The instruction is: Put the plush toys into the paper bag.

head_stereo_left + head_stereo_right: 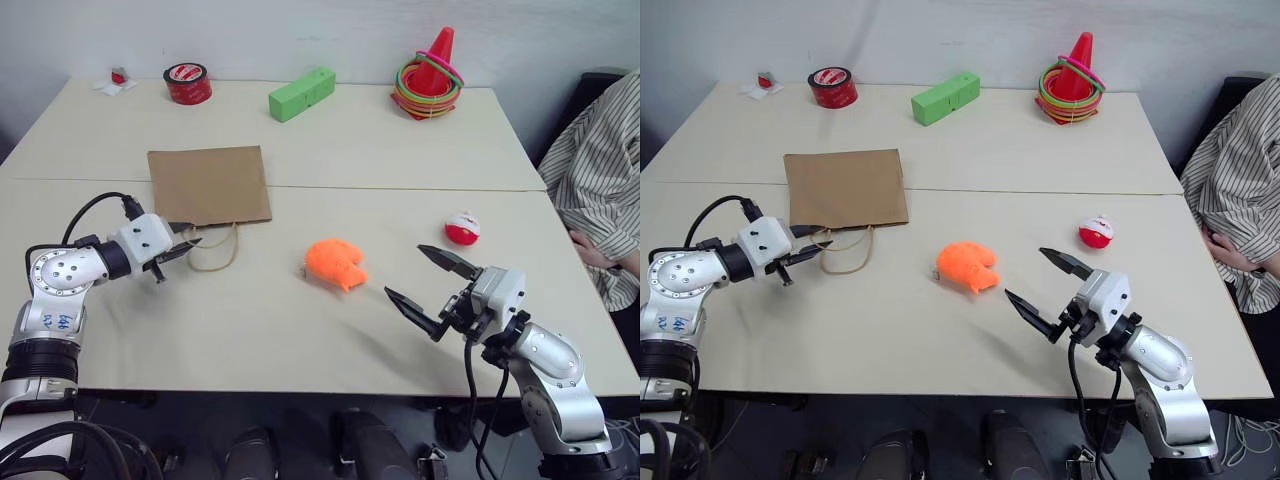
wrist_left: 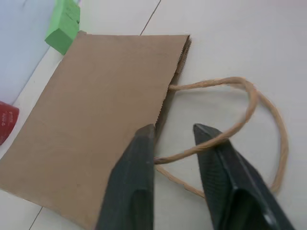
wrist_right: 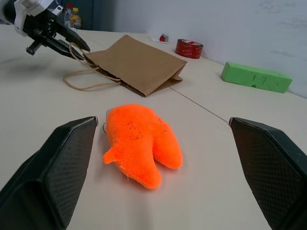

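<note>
The left end effector (image 1: 188,243) has its fingers narrowly apart at the flat brown paper bag's (image 1: 209,184) mouth edge, straddling a tan cord handle (image 2: 249,103). The right end effector (image 1: 430,287) gapes wide, empty, facing the lumpy orange plush toy (image 1: 335,263) mid-counter (image 1: 250,320); the round red-and-white plush toy (image 1: 462,229) lies farther right.

The paper bag (image 1: 209,184) is matt brown kraft paper with twisted tan cord handles (image 2: 249,124); the orange plush toy (image 3: 140,143) is fuzzy cloth; the tabletop (image 1: 400,140) is smooth and pale; each pincer's fingers (image 3: 268,163) are matt black with cross-hatched pads
</note>
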`<state>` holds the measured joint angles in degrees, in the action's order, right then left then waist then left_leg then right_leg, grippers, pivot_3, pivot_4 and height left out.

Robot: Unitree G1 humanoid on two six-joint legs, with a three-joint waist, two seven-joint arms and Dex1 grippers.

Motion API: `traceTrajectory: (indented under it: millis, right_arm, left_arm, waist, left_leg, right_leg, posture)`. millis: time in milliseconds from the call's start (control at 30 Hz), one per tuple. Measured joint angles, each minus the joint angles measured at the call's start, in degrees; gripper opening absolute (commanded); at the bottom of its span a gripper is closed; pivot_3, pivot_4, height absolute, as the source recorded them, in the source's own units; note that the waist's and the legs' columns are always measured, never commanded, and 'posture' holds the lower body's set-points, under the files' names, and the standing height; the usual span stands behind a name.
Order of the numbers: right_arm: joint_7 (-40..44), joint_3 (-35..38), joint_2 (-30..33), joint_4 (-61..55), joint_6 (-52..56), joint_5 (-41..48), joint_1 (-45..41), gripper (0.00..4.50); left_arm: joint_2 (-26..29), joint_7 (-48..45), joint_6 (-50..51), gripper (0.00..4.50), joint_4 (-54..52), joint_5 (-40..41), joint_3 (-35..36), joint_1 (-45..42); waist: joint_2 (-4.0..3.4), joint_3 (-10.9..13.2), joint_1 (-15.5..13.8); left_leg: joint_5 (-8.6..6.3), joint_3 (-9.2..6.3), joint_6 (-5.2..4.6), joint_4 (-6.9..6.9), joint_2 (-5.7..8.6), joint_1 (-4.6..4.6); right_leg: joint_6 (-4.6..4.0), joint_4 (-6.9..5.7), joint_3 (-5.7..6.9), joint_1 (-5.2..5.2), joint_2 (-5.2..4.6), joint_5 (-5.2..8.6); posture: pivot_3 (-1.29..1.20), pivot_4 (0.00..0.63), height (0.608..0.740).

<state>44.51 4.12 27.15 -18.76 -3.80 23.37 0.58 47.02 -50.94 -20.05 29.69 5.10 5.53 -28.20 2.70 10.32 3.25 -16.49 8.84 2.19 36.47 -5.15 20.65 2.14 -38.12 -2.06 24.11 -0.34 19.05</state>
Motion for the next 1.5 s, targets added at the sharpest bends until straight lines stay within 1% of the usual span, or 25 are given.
traceTrajectory:
  millis: [33, 67, 100, 133, 167, 233, 300, 333, 367, 467, 500, 533, 633, 667, 700, 833, 967, 1000, 1133, 1267, 1500]
  right_arm:
    - [0.36, -0.31, 0.00, 0.03, 0.00, -0.01, -0.26, 4.32]
    - [0.70, -0.92, -0.04, 0.06, 0.18, 0.16, -0.59, 4.13]
    - [1.32, -2.21, -0.54, 0.08, 1.50, 0.98, -2.12, 3.92]
    - [1.39, -2.37, -0.64, 0.08, 1.65, 1.12, -2.41, 3.61]
    - [2.21, -4.20, -0.69, 0.22, 3.09, 1.31, -4.69, 3.36]
    - [3.85, -8.32, -1.10, 0.28, 5.61, 1.21, -9.27, 2.65]
    - [4.76, -12.30, -3.03, 0.97, 7.76, 0.44, -13.62, 1.95]
    - [4.92, -14.23, -4.12, 1.73, 8.43, -0.35, -15.65, 1.63]
    - [5.06, -16.78, -5.78, 3.25, 9.45, -1.40, -18.51, 1.19]
    - [4.88, -21.73, -11.35, 8.02, 11.42, -3.46, -24.56, 0.15]
    - [4.67, -23.05, -13.00, 10.22, 11.74, -4.46, -26.56, 0.03]
    - [4.47, -24.98, -15.69, 14.20, 11.90, -6.29, -29.70, 0.03]
    - [3.82, -28.57, -20.29, 21.74, 11.79, -10.39, -35.26, 0.03]
    - [3.55, -29.06, -21.57, 23.85, 11.76, -11.28, -36.40, 0.03]
    - [2.90, -29.33, -23.29, 26.51, 11.88, -12.26, -37.58, 0.03]
    - [0.30, -31.17, -28.87, 33.77, 12.04, -15.73, -40.56, 0.03]
    - [-4.67, -31.12, -33.48, 43.12, 10.29, -19.81, -43.37, 0.03]
    - [-6.29, -31.14, -34.67, 47.04, 9.35, -21.44, -44.70, 0.03]
    - [-9.50, -31.42, -34.97, 57.05, 5.33, -25.67, -45.65, 0.03]
    - [-10.28, -32.30, -34.99, 58.85, 3.38, -27.99, -46.68, 0.03]
    - [-10.13, -32.52, -34.74, 58.60, 2.74, -29.30, -46.25, 0.03]
  left_arm:
    - [0.11, -2.20, 1.66, 0.19, -0.62, 2.25, 0.52, 0.51]
    - [0.42, -4.29, 3.48, 0.01, -1.66, 4.39, 1.14, 1.34]
    - [1.18, -7.25, 7.42, 0.00, -3.79, 8.28, 2.74, 3.12]
    - [1.31, -7.67, 8.01, 0.00, -4.13, 8.78, 2.91, 3.30]
    - [2.45, -9.52, 12.95, 0.00, -7.78, 13.05, 5.16, 6.10]
    - [4.56, -12.22, 24.04, 0.00, -16.08, 21.90, 9.44, 10.41]
    - [7.60, -13.28, 35.18, 0.00, -24.67, 30.08, 13.53, 14.35]
    - [8.77, -13.30, 39.31, 0.00, -28.01, 33.16, 15.61, 15.95]
    - [9.88, -12.96, 44.20, 0.00, -31.73, 36.60, 18.10, 17.77]
    - [10.18, -11.10, 52.38, 0.00, -38.25, 42.99, 22.13, 19.73]
    - [10.16, -10.49, 53.95, 0.00, -39.21, 44.03, 22.87, 20.12]
    - [10.16, -9.53, 55.95, 0.00, -40.76, 45.15, 23.85, 20.83]
    - [10.02, -7.49, 59.28, 0.00, -43.90, 47.38, 24.75, 21.08]
    - [9.97, -6.91, 60.00, 0.00, -44.70, 47.79, 25.13, 21.04]
    - [9.80, -6.24, 60.69, 0.00, -45.22, 48.39, 25.22, 20.97]
    - [9.54, -4.81, 62.77, 0.00, -47.17, 50.20, 25.32, 20.36]
    - [9.55, -4.20, 64.91, 0.00, -47.57, 52.44, 25.77, 19.94]
    - [9.56, -4.19, 65.49, 0.00, -47.57, 53.01, 26.03, 19.94]
    - [9.89, -4.20, 66.06, 0.00, -47.25, 53.31, 27.37, 19.82]
    - [10.93, -4.37, 65.61, 0.00, -46.39, 52.80, 27.81, 18.00]
    - [12.88, -4.63, 61.32, 0.00, -37.84, 47.54, 29.96, 14.45]
  waist:
    - [0.00, 0.00, 0.12]
    - [0.00, 0.00, 0.20]
    - [0.01, 0.01, 0.53]
    - [0.01, 0.01, 0.54]
    - [0.03, 0.02, 0.94]
    - [0.12, 0.06, 1.70]
    - [0.14, 0.08, 1.75]
    - [0.14, 0.08, 1.78]
    - [0.13, 0.09, 1.80]
    - [0.12, 0.10, 1.61]
    - [0.12, 0.09, 1.62]
    - [0.13, 0.09, 1.68]
    - [0.16, 0.07, 1.65]
    - [0.17, 0.06, 1.63]
    - [0.18, 0.05, 1.67]
    - [0.20, 0.05, 1.91]
    - [0.20, 0.05, 2.50]
    - [0.21, 0.04, 2.80]
    - [0.21, 0.04, 3.22]
    - [0.22, 0.03, 3.35]
    - [0.23, 0.02, 3.32]
  left_leg:
    - [0.01, 0.02, 0.01, 0.03, 0.00, -0.02]
    - [0.01, 0.04, 0.02, 0.04, 0.00, -0.06]
    - [0.04, 0.03, 0.05, 0.06, -0.02, -0.10]
    - [0.05, 0.02, 0.06, 0.06, -0.02, -0.10]
    - [0.07, 0.01, 0.07, 0.08, -0.01, -0.13]
    - [0.08, -0.07, 0.08, 0.12, -0.08, -0.10]
    - [0.08, -0.19, 0.09, 0.17, -0.08, -0.11]
    - [0.08, -0.19, 0.09, 0.19, -0.09, -0.11]
    - [0.09, -0.23, 0.09, 0.22, -0.07, -0.11]
    - [0.09, -0.31, 0.08, 0.30, -0.03, -0.08]
    - [0.09, -0.31, 0.08, 0.38, -0.04, -0.07]
    - [0.08, -0.32, 0.09, 0.46, -0.05, -0.03]
    - [0.07, -0.34, 0.07, 0.55, -0.04, 0.25]
    - [0.07, -0.38, 0.07, 0.64, -0.04, 0.53]
    - [0.07, -0.38, 0.07, 0.69, -0.04, 0.59]
    - [0.06, -0.37, 0.08, 0.67, -0.06, 0.62]
    - [0.07, -0.37, 0.09, 0.68, -0.06, 0.60]
    - [0.07, -0.37, 0.09, 0.68, -0.06, 0.60]
    - [0.07, -0.37, 0.09, 0.67, -0.03, 0.63]
    - [0.07, -0.38, 0.11, 0.65, -0.03, 0.52]
    - [0.08, -0.39, 0.13, 0.64, -0.02, 0.50]
  right_leg:
    - [0.00, -0.07, -0.02, 0.00, 0.00, 0.00]
    - [0.00, -0.14, -0.03, 0.00, 0.01, 0.00]
    - [-0.01, -0.26, -0.06, 0.00, 0.02, 0.00]
    - [-0.01, -0.29, -0.05, 0.00, 0.02, 0.00]
    - [-0.02, -0.35, -0.07, 0.01, 0.03, 0.00]
    - [-0.06, -0.45, -0.03, 0.03, 0.02, -0.01]
    - [-0.12, -0.54, 0.00, 0.04, 0.01, 0.01]
    - [-0.13, -0.56, 0.00, 0.04, 0.01, 0.01]
    - [-0.14, -0.61, 0.01, 0.04, 0.01, 0.01]
    - [-0.16, -0.63, 0.06, 0.04, -0.01, 0.02]
    - [-0.16, -0.65, 0.05, 0.04, 0.00, 0.02]
    - [-0.16, -0.68, 0.06, 0.05, 0.00, 0.02]
    - [-0.17, -0.68, 0.08, 0.26, -0.04, 0.02]
    - [-0.16, -0.71, 0.12, 0.47, -0.05, 0.01]
    - [-0.15, -0.71, 0.11, 0.51, -0.06, 0.01]
    - [-0.16, -0.65, 0.11, 0.53, -0.06, 0.01]
    - [-0.16, -0.68, 0.12, 0.52, -0.05, 0.01]
    - [-0.16, -0.69, 0.12, 0.52, -0.06, 0.01]
    - [-0.16, -0.67, 0.12, 0.53, -0.08, 0.01]
    - [-0.16, -0.72, 0.11, 0.48, -0.09, 0.01]
    - [-0.17, -0.76, 0.14, 0.47, -0.11, 0.01]
  posture:
    - [0.00, 0.150, 0.740]
    - [0.00, 0.150, 0.740]
    - [0.00, 0.150, 0.740]
    - [0.00, 0.150, 0.740]
    - [0.00, 0.150, 0.740]
    - [0.00, 0.150, 0.740]
    - [0.00, 0.150, 0.740]
    - [0.00, 0.150, 0.740]
    - [0.00, 0.150, 0.740]
    - [0.00, 0.150, 0.740]
    - [0.00, 0.150, 0.740]
    - [0.00, 0.150, 0.740]
    - [0.00, 0.150, 0.740]
    - [0.00, 0.150, 0.740]
    - [0.00, 0.150, 0.740]
    - [0.00, 0.150, 0.740]
    - [0.00, 0.150, 0.740]
    - [0.00, 0.150, 0.740]
    - [0.00, 0.150, 0.740]
    - [0.00, 0.150, 0.740]
    - [0.00, 0.150, 0.740]
